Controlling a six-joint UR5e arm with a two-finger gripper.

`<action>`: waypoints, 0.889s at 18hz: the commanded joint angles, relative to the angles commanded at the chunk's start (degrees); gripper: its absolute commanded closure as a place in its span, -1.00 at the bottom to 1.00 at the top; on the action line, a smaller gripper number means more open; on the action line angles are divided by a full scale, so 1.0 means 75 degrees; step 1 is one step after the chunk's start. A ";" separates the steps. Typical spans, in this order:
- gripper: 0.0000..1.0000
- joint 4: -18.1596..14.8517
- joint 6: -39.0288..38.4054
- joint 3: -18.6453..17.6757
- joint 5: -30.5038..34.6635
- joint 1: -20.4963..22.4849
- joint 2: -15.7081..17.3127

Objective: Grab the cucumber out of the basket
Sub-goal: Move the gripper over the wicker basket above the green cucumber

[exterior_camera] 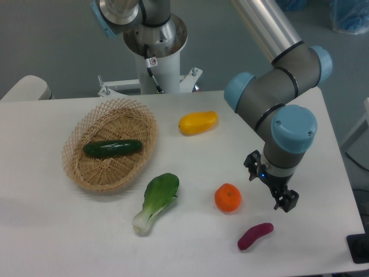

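The dark green cucumber (112,148) lies lengthwise in the middle of the oval wicker basket (74,170) at the left of the white table. My gripper (270,186) hangs over the right side of the table, far from the basket, just right of an orange fruit. Its two fingers stand spread apart with nothing between them. Nothing touches the cucumber.
A yellow vegetable (198,122) lies right of the basket. A bok choy (157,201) lies just below the basket's front right rim. An orange fruit (228,197) and a purple vegetable (255,235) sit near the gripper. The robot's base (154,55) stands behind the table.
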 joint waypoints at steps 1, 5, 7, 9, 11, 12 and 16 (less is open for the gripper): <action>-1.00 0.0000 0.0000 -0.0023 -0.0011 0.0000 0.0000; -1.00 0.0070 -0.0023 -0.0094 0.0000 -0.0093 0.0058; -1.00 0.0117 -0.0070 -0.0117 0.0000 -0.0362 0.0047; -1.00 0.0140 -0.0129 -0.0117 0.0000 -0.0398 0.0024; -1.00 0.0245 -0.0140 -0.0385 -0.0058 -0.0363 0.0093; -1.00 0.0409 -0.0222 -0.0538 -0.0082 -0.0386 0.0163; -1.00 0.0715 -0.0773 -0.1065 -0.0094 -0.0679 0.0421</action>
